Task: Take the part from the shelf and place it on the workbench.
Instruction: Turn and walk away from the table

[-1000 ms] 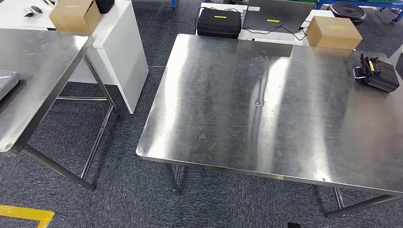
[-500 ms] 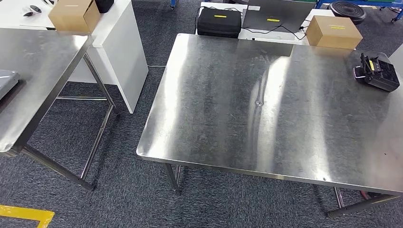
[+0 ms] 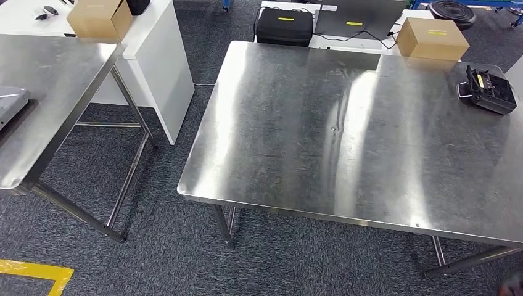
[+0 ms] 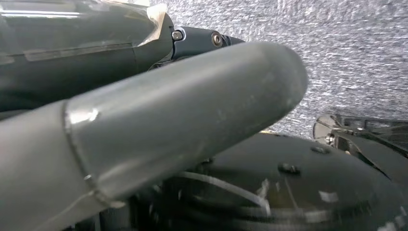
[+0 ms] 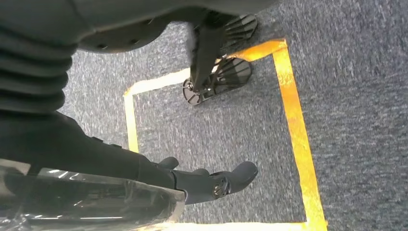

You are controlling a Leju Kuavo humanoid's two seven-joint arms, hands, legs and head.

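Our right hand (image 5: 207, 180) hangs over the grey carpet (image 5: 346, 96), fingers (image 5: 243, 172) loosely straight and empty; on our left hand (image 4: 168, 130) we can't tell. Where the part is, we can't tell either, so we reckon turning to find the shelf could clip the shiny steel workbench surface (image 3: 277, 154) mid-frame.

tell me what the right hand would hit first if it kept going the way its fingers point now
Probably the grey carpet floor. In the right wrist view the right hand hangs with its fingers pointing down over the carpet inside the yellow tape outline, with nothing between, though depth is hard to judge.
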